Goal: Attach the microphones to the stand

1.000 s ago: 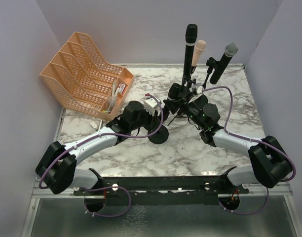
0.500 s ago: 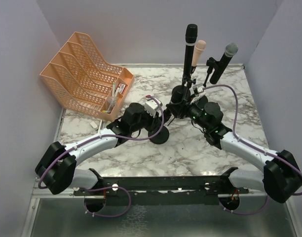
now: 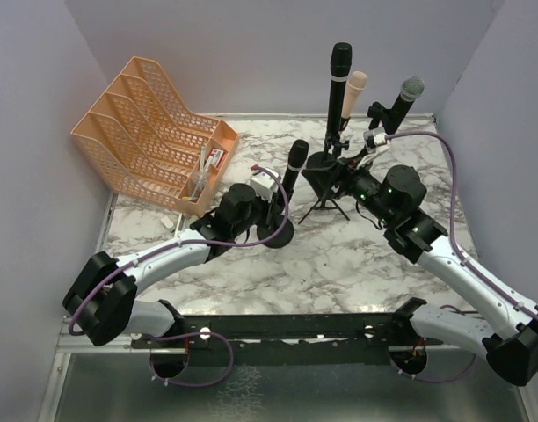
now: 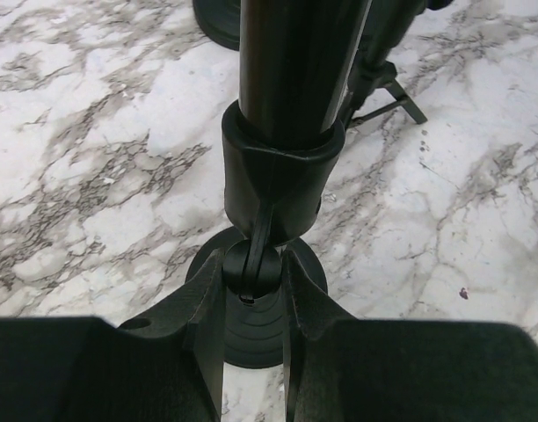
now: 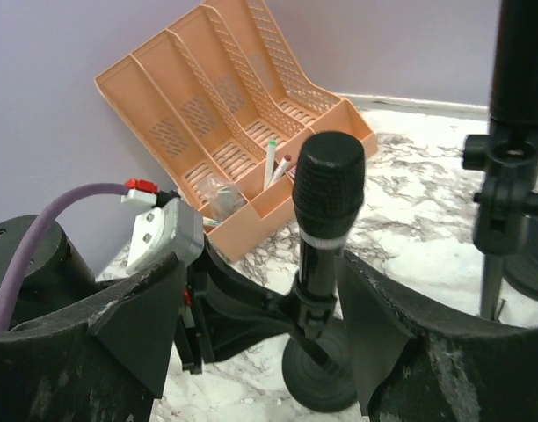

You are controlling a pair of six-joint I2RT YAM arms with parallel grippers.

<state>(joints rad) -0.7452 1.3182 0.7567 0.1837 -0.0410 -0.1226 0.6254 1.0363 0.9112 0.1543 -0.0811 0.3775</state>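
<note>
A black microphone (image 3: 294,163) stands upright in the clip (image 4: 278,185) of a small round-based stand (image 3: 279,232). My left gripper (image 3: 271,211) is shut on the stand's swivel joint (image 4: 251,277) just under the clip. My right gripper (image 3: 324,173) is open and a little to the right of that microphone (image 5: 326,189), which rises between the spread fingers (image 5: 379,334) untouched. Behind, a tall black microphone (image 3: 339,75), a pale pink one (image 3: 355,88) and one with a silver-grey mesh head (image 3: 410,90) sit on their stands.
An orange mesh file organiser (image 3: 150,123) with pens in its front pocket stands at the back left. A tripod stand (image 3: 323,207) is planted beside my right gripper. Purple walls close in the marble table (image 3: 339,264) on three sides.
My right gripper has opened, let go of the black microphone and drawn back to the right. The microphone stays upright in the clip. My left gripper has kept its hold.
</note>
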